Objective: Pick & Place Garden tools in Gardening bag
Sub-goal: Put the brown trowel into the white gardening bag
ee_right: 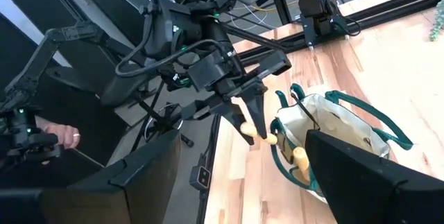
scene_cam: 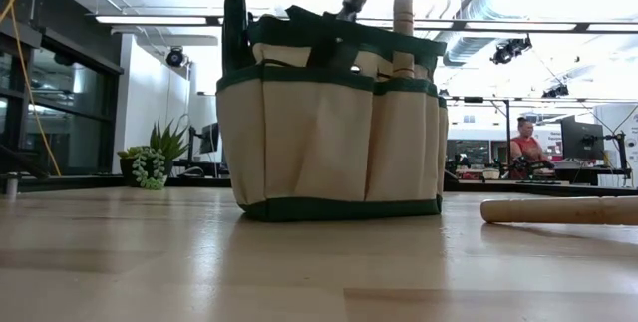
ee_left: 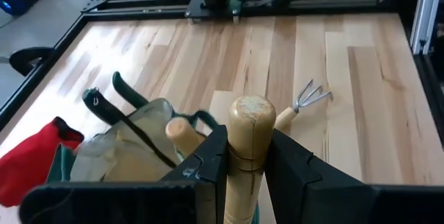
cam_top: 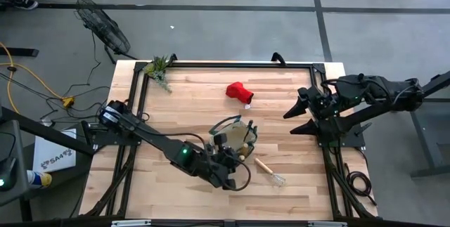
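**Wooden-handled tool held at the bag**

High view: gardening bag [cam_top: 238, 134] mid-tabletop [cam_top: 197, 93]; left pincer [cam_top: 230, 158] at its near side; red glove [cam_top: 239, 92] and wire rake [cam_top: 271, 172] lie loose; plant sprig [cam_top: 159, 69] in a corner. Right pincer [cam_top: 304, 118] waits at the right edge, spread wide, empty.

Low view: bag upright, handles protruding from pockets.

Left wrist view: left pincer clamped narrowly on a trowel handle [ee_left: 250, 141], held upright, presumably for dropping into the bag.

Right wrist view: bag [ee_right: 333, 141] mouth open below the left pincer [ee_right: 253, 123].
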{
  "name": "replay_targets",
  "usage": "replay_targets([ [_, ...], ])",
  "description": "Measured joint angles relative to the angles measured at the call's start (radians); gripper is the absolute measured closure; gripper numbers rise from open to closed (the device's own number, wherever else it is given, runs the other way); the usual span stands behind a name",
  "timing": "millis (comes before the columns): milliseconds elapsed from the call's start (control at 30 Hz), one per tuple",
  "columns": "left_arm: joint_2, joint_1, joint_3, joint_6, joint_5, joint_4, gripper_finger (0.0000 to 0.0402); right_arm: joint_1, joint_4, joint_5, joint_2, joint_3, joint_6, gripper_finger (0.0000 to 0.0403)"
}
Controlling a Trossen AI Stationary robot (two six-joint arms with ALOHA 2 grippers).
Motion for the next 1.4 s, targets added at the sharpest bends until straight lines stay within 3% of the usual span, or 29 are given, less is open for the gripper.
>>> replay_targets([
  [1033,0.039,0.013,0.000,-0.087,-0.002,-0.158,0.0338,0.000,-0.001,-0.004,0.000,0.000,0.008,0.0101],
  [1267,0.039,0.013,0.000,-0.142,-0.002,-0.206,0.0276,0.000,-0.002,-0.004,0.000,0.000,0.008,0.0101],
  [1400,0.038,0.013,0.000,-0.138,-0.004,-0.204,0.0264,0.000,-0.002,-0.004,0.000,0.000,0.008,0.0101],
])
